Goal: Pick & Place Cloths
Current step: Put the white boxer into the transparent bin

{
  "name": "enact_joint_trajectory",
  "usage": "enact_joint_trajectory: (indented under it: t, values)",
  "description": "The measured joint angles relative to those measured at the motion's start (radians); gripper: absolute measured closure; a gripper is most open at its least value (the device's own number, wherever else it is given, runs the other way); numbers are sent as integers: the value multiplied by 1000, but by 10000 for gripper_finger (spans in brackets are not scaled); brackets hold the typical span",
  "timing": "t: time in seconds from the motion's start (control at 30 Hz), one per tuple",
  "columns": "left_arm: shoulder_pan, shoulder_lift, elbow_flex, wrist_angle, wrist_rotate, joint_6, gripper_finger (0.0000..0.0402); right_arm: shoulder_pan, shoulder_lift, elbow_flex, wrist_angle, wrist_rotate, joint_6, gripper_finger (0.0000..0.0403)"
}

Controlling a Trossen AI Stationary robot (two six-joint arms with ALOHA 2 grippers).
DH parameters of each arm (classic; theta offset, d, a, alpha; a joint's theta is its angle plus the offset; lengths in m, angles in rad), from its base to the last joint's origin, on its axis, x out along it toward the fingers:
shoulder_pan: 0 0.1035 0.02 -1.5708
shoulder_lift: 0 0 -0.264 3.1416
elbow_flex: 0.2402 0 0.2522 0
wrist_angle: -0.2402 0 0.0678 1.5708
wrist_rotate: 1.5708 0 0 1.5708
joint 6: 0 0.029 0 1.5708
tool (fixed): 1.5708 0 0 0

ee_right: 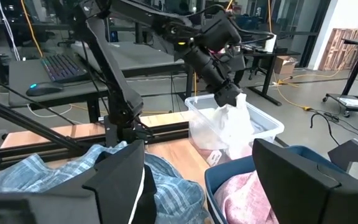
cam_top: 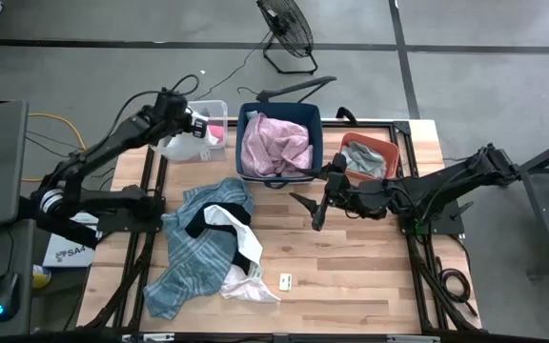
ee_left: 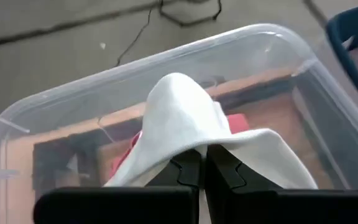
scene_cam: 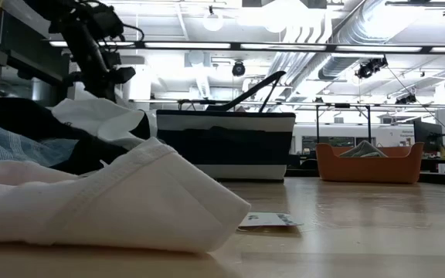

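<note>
My left gripper is over the clear plastic bin at the table's far left, shut on a white cloth. A pink-red cloth lies in that bin. My right gripper is open and empty above the table's middle, right of the cloth pile. The teal plaid cloth lies spread on the table's left half. White cloths with black trim lie on top of it. A mauve-pink cloth fills the blue bin. A grey-green cloth lies in the orange bin. My left gripper pinches a bunched part of the white cloth between its two fingers. The fingers slant down over the bin. In the right wrist view the cloth hangs slack below the gripper, its lower part inside the clear bin.
A small white paper tag lies on the bare wood near the table's front, right of the pile. The blue and orange bins stand side by side at the far edge. A fan stands on the floor beyond the table.
</note>
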Motion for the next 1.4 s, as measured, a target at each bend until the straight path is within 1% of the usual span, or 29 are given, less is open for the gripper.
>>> enact_joint_trajectory:
  t: [0.17,0.27,0.37,0.7,0.87,1.0,1.07,1.13,1.3,1.4]
  values:
    - [14,121,127,-148,44,0,401,-10,0,0,-1,0,21,112]
    - [13,197,203,-237,50,3,401,-16,0,0,-10,0,26,112]
    - [14,269,245,-291,49,6,401,-16,0,0,-13,0,26,112]
    - [21,446,252,-285,59,18,401,-16,0,0,-22,-4,25,112]
    - [21,503,252,-275,63,38,401,-16,0,0,-23,-4,25,112]
    - [21,517,252,-261,46,47,396,-16,0,0,-23,-4,26,112]
    - [18,515,252,-254,44,64,382,-16,0,0,-23,-4,26,112]
    - [18,512,252,-254,41,70,359,-16,0,0,-23,-3,26,112]
    - [18,483,252,-261,36,94,284,-16,0,0,-23,-3,26,112]
    - [18,446,252,-273,35,94,236,-16,0,0,-23,-3,26,112]
